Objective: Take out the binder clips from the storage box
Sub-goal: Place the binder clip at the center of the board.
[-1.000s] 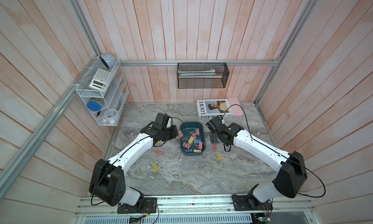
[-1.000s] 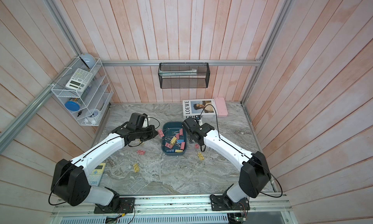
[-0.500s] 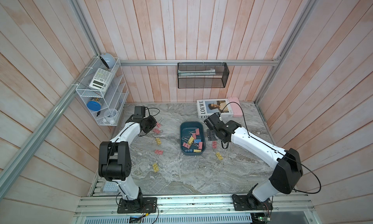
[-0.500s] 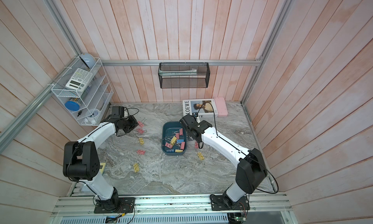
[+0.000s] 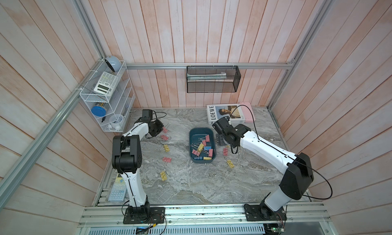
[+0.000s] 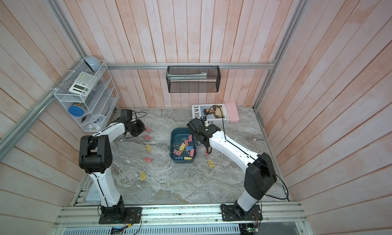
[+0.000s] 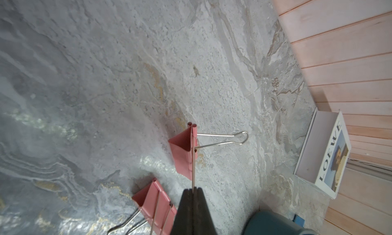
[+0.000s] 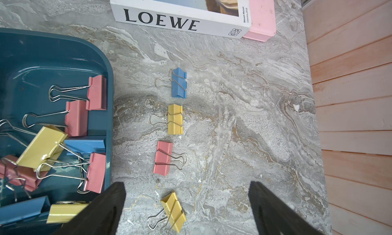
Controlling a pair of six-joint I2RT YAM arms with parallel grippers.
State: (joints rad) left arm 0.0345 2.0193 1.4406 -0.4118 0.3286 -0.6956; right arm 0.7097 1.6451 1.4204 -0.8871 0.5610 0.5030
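Note:
The teal storage box (image 5: 197, 133) sits mid-table and holds several pink, yellow and blue binder clips (image 5: 200, 147). In the left wrist view my left gripper (image 7: 193, 189) is shut on the wire handle of a pink binder clip (image 7: 183, 151), whose body rests on the table. In both top views this is far left of the box, with the left gripper (image 5: 160, 128) low. My right gripper (image 8: 186, 187) hangs open over the marble just right of the box (image 8: 42, 53), above a row of several clips (image 8: 175, 119) lying on the table.
More clips lie on the table left of the box (image 5: 166, 148) and right of it (image 5: 230, 163). A LOEWE book (image 5: 226, 114) and a pink case (image 5: 247, 112) lie at the back right. A white wire rack (image 5: 108, 100) and a black mesh basket (image 5: 213, 79) hang on the walls.
My left arm has swung from the box's left edge out to the far left, carrying the pink clip down to the table. The right gripper stays open beside the box.

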